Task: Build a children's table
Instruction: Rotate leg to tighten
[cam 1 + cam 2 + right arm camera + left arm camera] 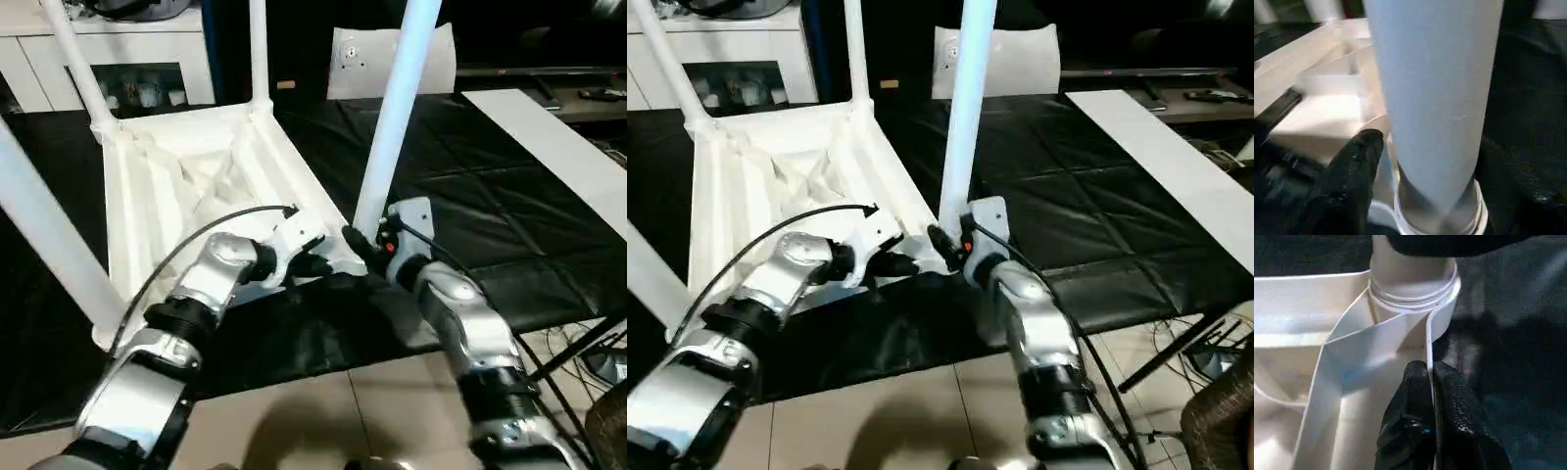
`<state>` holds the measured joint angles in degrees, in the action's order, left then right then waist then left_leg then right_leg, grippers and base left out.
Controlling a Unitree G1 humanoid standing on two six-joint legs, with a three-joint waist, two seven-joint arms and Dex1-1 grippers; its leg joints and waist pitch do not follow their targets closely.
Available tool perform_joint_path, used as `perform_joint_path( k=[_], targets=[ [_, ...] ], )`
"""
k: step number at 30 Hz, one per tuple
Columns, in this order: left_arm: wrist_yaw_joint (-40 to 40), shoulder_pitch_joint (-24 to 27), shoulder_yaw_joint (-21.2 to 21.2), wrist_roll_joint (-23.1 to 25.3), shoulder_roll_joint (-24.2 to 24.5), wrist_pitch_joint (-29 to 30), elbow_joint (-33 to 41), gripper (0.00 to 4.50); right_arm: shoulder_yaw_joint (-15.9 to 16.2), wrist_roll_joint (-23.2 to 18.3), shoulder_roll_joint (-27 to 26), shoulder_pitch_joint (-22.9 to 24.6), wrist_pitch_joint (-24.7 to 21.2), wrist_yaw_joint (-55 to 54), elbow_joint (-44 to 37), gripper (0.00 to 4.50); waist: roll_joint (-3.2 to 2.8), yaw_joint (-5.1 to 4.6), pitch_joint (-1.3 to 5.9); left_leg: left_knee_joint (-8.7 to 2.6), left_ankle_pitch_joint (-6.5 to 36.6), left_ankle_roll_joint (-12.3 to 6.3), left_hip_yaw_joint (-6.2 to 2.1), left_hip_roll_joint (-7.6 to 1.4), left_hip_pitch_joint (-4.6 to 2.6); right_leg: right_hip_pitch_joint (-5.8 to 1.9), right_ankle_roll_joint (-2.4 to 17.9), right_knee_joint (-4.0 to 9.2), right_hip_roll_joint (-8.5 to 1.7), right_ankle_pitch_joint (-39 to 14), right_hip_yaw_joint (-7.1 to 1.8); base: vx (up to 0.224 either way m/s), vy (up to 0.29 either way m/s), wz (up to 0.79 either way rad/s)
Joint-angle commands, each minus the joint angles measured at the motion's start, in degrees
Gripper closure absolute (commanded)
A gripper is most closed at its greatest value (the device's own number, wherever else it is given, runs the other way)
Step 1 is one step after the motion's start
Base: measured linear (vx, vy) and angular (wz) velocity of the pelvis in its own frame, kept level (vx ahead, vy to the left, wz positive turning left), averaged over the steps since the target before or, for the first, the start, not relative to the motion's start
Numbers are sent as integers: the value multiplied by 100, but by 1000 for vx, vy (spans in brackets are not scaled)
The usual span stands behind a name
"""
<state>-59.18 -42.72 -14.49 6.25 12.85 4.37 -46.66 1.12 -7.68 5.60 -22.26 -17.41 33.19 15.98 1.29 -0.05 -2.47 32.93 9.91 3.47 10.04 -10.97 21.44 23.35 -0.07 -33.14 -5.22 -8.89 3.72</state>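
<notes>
While the left gripper [1431,396] pinches the tabletop's rim [1426,340] beside the socket, the right gripper [369,247], jaws spread around the leg [390,127], should turn it home squarely.

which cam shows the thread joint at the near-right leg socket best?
Left wrist view: the threaded rings where the leg enters the corner socket sit centred and unblocked. Right wrist view shows the leg's base from close up, partly behind a finger. The eye views show the joint small, between both grippers.

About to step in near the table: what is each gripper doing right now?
Left gripper: shut on the table top's rim.
Right gripper: around the near leg; grip cannot be told.
</notes>
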Motion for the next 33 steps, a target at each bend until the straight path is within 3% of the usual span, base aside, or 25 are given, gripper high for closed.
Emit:
perform_joint_path(
  k=[1, 2, 5, 8, 14, 25, 33],
  targets=[
    [-570, 56, -148, -287, -97, -488, 373, 450, 586, -223, 94, 14, 98, 861, -237, 119, 16, 58, 386, -346, 1149, -402, -22, -180, -25, -336, 1291, 317, -292, -1003, -224, 0, 0, 0],
    [-744, 92, -168, -309, -13, -577, 392, 450, 616, -220, 266, 52, 149, 1095, -263, 102, 13, 75, 390, -332, 975, -470, -13, -182, -35, -333, 1402, 286, -276, -709, -219, 0, 0, 0],
    [-1361, 179, -244, -374, 248, -853, 378, 450, 616, -222, 718, 87, 306, 1649, -235, 86, 2, 116, 376, -326, 949, -570, 4, -196, -64, -327, 1540, 273, -280, -590, -222, 0, 0, 0],
    [-1952, 216, -259, -514, 415, -881, 368, 450, 584, -306, 1016, 64, 499, 2186, -188, 64, -4, 213, 359, -346, 1156, -466, 16, -225, -124, -287, 1558, 291, -282, -911, -226, 0, 0, 0],
    [-2675, 98, -421, -424, 662, -1286, 110, 450, 757, -721, 1462, 19, 458, 3393, -236, 64, 10, 346, 341, -366, 1375, -323, 28, -252, -125, -294, 1459, 283, -283, -1137, -222, 0, 0, 0],
    [-3331, -70, -689, -379, 909, -1598, -86, 450, 1097, -820, 1852, -175, 444, 4476, -19, 169, 57, 438, 331, -355, 1336, -257, 29, -253, -118, -266, 1361, 284, -307, -1450, -227, 0, 0, 0],
    [-3332, -98, -818, -501, 1017, -1641, -115, 450, 1193, -930, 1873, -231, 298, 4706, -48, 240, 67, 474, 333, -359, 1234, -213, 28, -256, -122, -269, 1411, 252, -295, -1232, -222, 0, 0, 0]
  ],
)
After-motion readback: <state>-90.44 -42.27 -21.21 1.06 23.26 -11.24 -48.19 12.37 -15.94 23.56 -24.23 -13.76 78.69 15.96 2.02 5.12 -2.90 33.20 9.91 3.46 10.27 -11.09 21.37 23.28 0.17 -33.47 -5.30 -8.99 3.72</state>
